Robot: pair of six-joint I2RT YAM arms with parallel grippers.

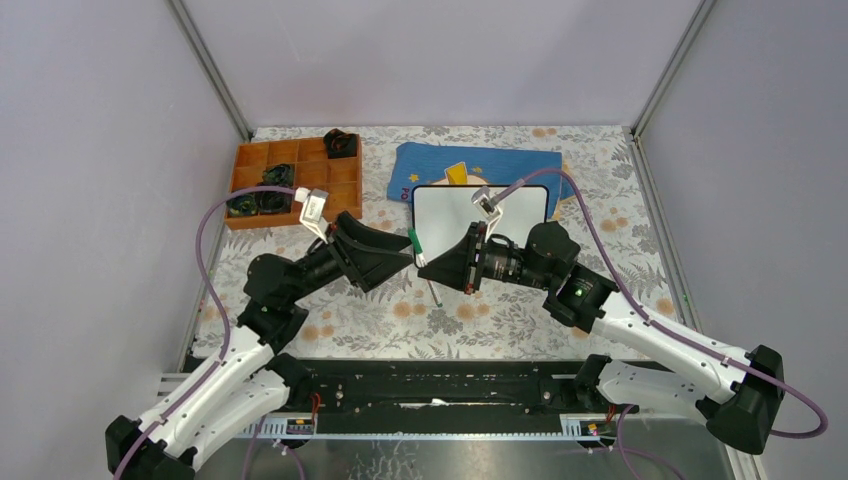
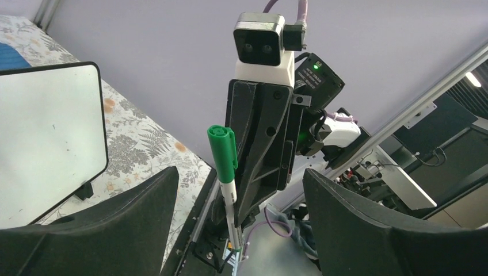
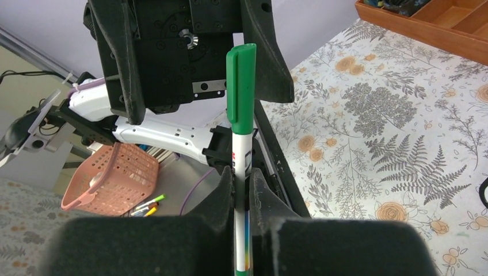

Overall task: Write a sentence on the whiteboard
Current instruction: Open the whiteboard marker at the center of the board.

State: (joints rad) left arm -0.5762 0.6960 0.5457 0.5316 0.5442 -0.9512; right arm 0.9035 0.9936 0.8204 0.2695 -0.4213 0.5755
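Two grippers face each other closely above the floral table [image 1: 520,320]. The right gripper [image 3: 241,192] is clamped on a white marker [image 3: 241,98] with a green cap, seen upright in its wrist view. The left gripper [image 2: 240,175] gapes wide around the marker, seemingly touching nothing. Only the top view shows the whiteboard [image 1: 450,212] just behind both, overlapping a blue cloth [image 1: 480,160].

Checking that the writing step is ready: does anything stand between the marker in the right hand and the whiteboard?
Nothing lies on the whiteboard, which is blank beside the right hand. But the green cap is on the marker it grips, covering the tip; the open left hand faces that capped end.
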